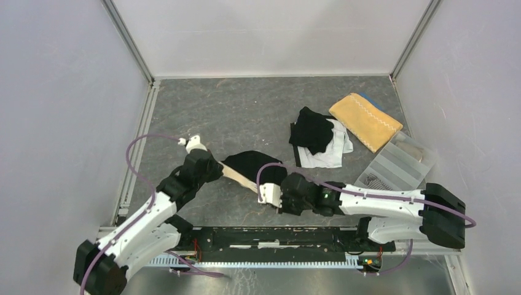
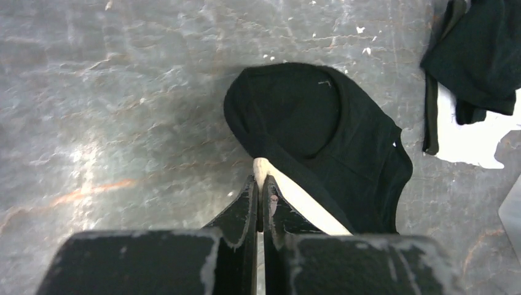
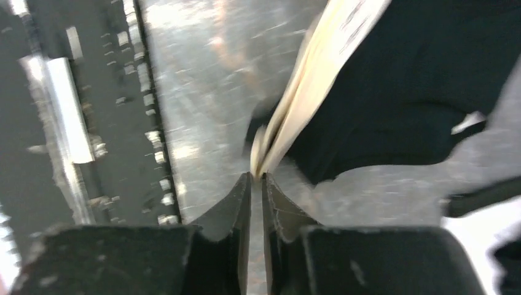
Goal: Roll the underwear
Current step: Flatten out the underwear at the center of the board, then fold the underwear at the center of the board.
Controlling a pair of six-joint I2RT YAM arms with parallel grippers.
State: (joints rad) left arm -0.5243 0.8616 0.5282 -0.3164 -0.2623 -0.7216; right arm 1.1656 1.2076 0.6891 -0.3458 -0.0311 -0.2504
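A black pair of underwear [image 1: 252, 163] with a beige waistband [image 1: 238, 177] is stretched between my two grippers at the table's front middle. My left gripper [image 1: 217, 167] is shut on the waistband's left end; in the left wrist view the gripper [image 2: 262, 183] pinches the beige band [image 2: 304, 201] with the black cloth [image 2: 319, 123] spread beyond it. My right gripper [image 1: 264, 189] is shut on the band's right end; in the right wrist view the gripper [image 3: 257, 178] pinches the folded beige edge [image 3: 307, 92] and the black cloth [image 3: 418, 92] hangs to the right.
A pile of black underwear [image 1: 312, 130] on white underwear [image 1: 335, 153] lies at the back right. Beyond it are the yellow towel [image 1: 367, 120] and the clear divided tray [image 1: 399, 166] near the right wall. The black rail [image 1: 276, 236] runs along the near edge.
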